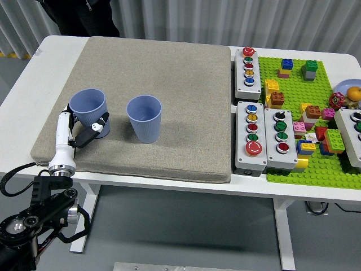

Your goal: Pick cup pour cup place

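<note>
Two blue plastic cups stand on a beige mat (pixel 175 68). The left cup (pixel 88 104) is near the mat's left edge, tilted slightly. The right cup (pixel 144 117) stands upright a hand's width to its right, and its inside looks empty. My left hand (pixel 82 130) comes up from the lower left. Its white fingers (pixel 66 121) lie on the left cup's left side. The thumb (pixel 98 126) presses the lower right of that cup, so the hand is shut on the cup's lower part. That cup's base is partly hidden behind the hand.
Four grey button boxes (pixel 248 66) (pixel 252 135) (pixel 280 138) sit right of the mat. A green baseplate (pixel 324 169) with several toy bricks fills the right side. A person in dark clothes (pixel 84 14) stands at the far left corner.
</note>
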Action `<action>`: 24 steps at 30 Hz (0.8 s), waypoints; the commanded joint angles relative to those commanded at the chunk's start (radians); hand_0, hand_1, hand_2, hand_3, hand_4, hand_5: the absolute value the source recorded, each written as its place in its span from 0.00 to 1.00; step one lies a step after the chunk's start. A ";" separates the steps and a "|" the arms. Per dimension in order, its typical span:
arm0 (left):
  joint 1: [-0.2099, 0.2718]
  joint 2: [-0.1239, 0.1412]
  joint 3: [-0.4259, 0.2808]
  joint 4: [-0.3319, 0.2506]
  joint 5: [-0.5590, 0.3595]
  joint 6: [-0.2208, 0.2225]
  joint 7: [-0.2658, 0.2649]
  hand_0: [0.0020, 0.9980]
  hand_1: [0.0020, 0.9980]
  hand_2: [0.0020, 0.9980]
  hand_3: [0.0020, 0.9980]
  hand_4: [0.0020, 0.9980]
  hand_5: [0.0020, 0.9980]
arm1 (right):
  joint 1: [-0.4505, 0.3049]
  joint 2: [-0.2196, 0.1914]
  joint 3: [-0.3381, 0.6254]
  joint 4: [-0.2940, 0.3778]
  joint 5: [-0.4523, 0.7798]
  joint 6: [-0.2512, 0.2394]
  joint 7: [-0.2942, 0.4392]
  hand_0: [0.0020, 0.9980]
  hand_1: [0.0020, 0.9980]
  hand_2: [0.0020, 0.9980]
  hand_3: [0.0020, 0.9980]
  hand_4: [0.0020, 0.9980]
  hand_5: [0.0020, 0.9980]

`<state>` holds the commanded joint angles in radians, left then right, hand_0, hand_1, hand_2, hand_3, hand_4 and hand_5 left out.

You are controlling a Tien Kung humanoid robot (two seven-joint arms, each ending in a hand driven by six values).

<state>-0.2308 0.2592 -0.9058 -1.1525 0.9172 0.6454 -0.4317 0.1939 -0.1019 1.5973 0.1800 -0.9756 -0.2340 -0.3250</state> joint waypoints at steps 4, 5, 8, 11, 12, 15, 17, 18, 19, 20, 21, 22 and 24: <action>0.000 -0.001 -0.003 0.000 0.008 0.000 0.000 0.77 0.80 0.90 0.90 0.93 0.35 | 0.002 0.000 -0.001 0.000 0.003 -0.001 0.000 0.70 0.63 0.56 0.57 0.00 0.08; 0.001 -0.001 -0.005 -0.001 0.016 0.000 0.003 0.79 0.82 0.93 0.91 0.94 0.35 | 0.002 0.000 -0.001 0.000 0.003 -0.001 0.000 0.70 0.63 0.56 0.57 0.00 0.08; 0.001 -0.001 -0.008 -0.006 0.026 0.000 0.003 0.79 0.82 0.93 0.91 0.94 0.35 | 0.004 0.000 -0.001 0.000 0.004 -0.001 0.000 0.70 0.63 0.56 0.57 0.00 0.08; 0.003 -0.001 -0.013 -0.013 0.039 0.000 0.005 0.79 0.83 0.93 0.92 0.94 0.34 | 0.005 0.000 -0.001 0.000 0.004 -0.001 0.000 0.70 0.63 0.56 0.57 0.00 0.09; 0.004 -0.001 -0.014 -0.015 0.042 0.000 0.005 0.79 0.83 0.93 0.92 0.94 0.34 | 0.005 -0.001 -0.001 0.000 0.003 -0.001 0.000 0.70 0.63 0.56 0.57 0.00 0.09; 0.007 0.000 -0.017 -0.019 0.048 0.000 0.006 0.79 0.83 0.93 0.92 0.94 0.34 | 0.005 -0.001 0.000 0.000 0.003 0.000 0.000 0.70 0.63 0.56 0.57 0.00 0.09; 0.016 -0.003 -0.027 -0.022 0.058 0.000 0.014 0.86 0.88 1.00 0.95 0.95 0.34 | 0.004 -0.001 0.000 0.000 0.001 0.000 0.000 0.70 0.63 0.56 0.57 0.00 0.09; 0.019 -0.003 -0.031 -0.023 0.066 -0.001 0.020 0.86 0.88 1.00 0.95 0.95 0.34 | 0.004 -0.001 0.000 0.000 0.001 -0.001 0.000 0.70 0.63 0.56 0.57 0.00 0.09; 0.020 -0.004 -0.033 -0.024 0.071 -0.002 0.023 0.86 0.88 1.00 0.95 0.95 0.34 | 0.004 -0.001 0.001 0.000 0.001 -0.001 0.000 0.70 0.63 0.56 0.57 0.00 0.09; 0.026 -0.003 -0.041 -0.029 0.091 -0.012 0.035 0.86 0.88 1.00 0.95 0.95 0.34 | 0.004 -0.001 0.001 0.000 0.001 -0.001 0.001 0.70 0.63 0.56 0.57 0.00 0.09; 0.029 -0.003 -0.044 -0.031 0.100 -0.015 0.040 0.86 0.88 1.00 0.95 0.95 0.34 | 0.003 -0.001 0.001 0.000 0.001 -0.001 0.001 0.70 0.63 0.56 0.57 0.00 0.09; 0.032 -0.003 -0.051 -0.034 0.117 -0.018 0.050 0.86 0.88 1.00 0.95 0.95 0.34 | 0.003 -0.002 0.002 0.000 0.001 -0.001 0.001 0.70 0.63 0.56 0.57 0.00 0.09; 0.034 -0.004 -0.060 -0.038 0.131 -0.021 0.056 0.93 0.94 1.00 1.00 0.99 0.39 | 0.004 -0.002 0.002 0.000 0.000 -0.001 0.001 0.70 0.63 0.56 0.57 0.00 0.08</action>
<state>-0.1965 0.2555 -0.9655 -1.1906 1.0479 0.6247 -0.3754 0.1978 -0.1035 1.5991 0.1800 -0.9756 -0.2355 -0.3243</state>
